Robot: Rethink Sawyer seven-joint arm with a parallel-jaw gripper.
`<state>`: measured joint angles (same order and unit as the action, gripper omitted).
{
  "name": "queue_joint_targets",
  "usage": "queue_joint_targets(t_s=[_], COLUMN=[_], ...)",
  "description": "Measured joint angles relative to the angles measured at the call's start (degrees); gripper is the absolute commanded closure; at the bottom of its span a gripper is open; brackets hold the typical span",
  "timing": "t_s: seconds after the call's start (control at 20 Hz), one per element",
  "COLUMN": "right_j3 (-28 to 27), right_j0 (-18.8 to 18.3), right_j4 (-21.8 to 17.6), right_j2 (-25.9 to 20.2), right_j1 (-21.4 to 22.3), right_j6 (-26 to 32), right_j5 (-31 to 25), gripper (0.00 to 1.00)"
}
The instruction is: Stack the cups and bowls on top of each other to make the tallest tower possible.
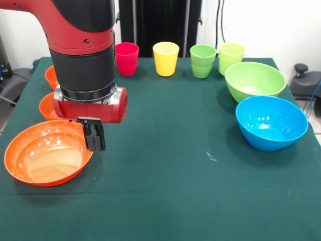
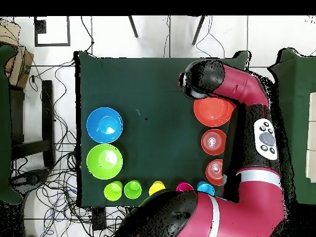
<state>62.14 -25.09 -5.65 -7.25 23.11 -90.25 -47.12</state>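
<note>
The wide orange bowl rests on the green cloth. My gripper is at its rim, on the side toward the table's middle, and its fingers are drawn together, holding nothing. Two small orange bowls show partly behind my arm, in a row. Pink, yellow and two light green cups line the far edge. A sky blue cup shows only from overhead. The lime green bowl and blue bowl sit at the right. No tower stands.
The red and black arm reaches over the orange bowls. Cables and chair legs lie beyond the table, and a black stand rises behind the cups.
</note>
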Motion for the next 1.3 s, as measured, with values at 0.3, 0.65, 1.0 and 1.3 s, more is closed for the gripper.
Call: queue_joint_targets(t_s=[0.3,0.65,1.0,1.3], right_j3=[-0.2,-0.2,-0.2,-0.2], right_j0=[0.0,0.0,0.0,0.0], right_j4=[0.0,0.0,0.0,0.0], right_j2=[-0.1,-0.1,-0.2,-0.2], right_j1=[-0.1,-0.1,-0.1,-0.1], right_j6=[0.0,0.0,0.0,0.0], right_j5=[0.0,0.0,0.2,0.2], gripper=[1.0,1.0,0.0,0.0])
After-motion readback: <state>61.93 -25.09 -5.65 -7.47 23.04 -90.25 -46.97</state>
